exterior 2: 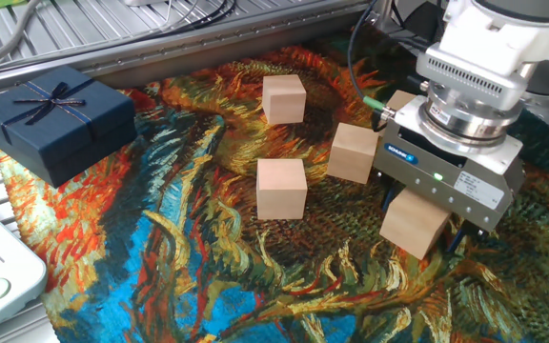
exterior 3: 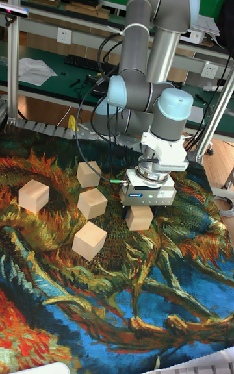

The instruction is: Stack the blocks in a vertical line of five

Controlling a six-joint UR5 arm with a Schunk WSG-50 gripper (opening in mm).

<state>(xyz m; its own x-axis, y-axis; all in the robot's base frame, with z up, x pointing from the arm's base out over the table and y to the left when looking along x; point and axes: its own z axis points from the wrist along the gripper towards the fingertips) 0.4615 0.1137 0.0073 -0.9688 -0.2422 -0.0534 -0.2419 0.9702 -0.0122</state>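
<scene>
Blocks, pale beige wooden cubes, are all lying apart on the painted sunflower-print cloth (exterior 2: pixel 208 276), none stacked. One cube (exterior 2: pixel 414 223) (exterior 3: pixel 139 217) is sitting between the open fingers of the two-finger gripper (exterior 2: pixel 425 229) (exterior 3: pixel 140 215), low at the cloth. Four others (exterior 2: pixel 282 188) (exterior 2: pixel 354 152) (exterior 2: pixel 284 99) are lying nearby; a dark navy ribboned gift box (exterior 2: pixel 53 119) is resting well apart.

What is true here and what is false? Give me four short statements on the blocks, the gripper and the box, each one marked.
1. No block rests on another yet. True.
2. The gift box is red. False: it is dark navy with a ribbon bow.
3. The gripper stands right over the tilted block. True.
4. The gift box sits on top of a block. False: it stands apart from them, at the edge of the cloth.
</scene>
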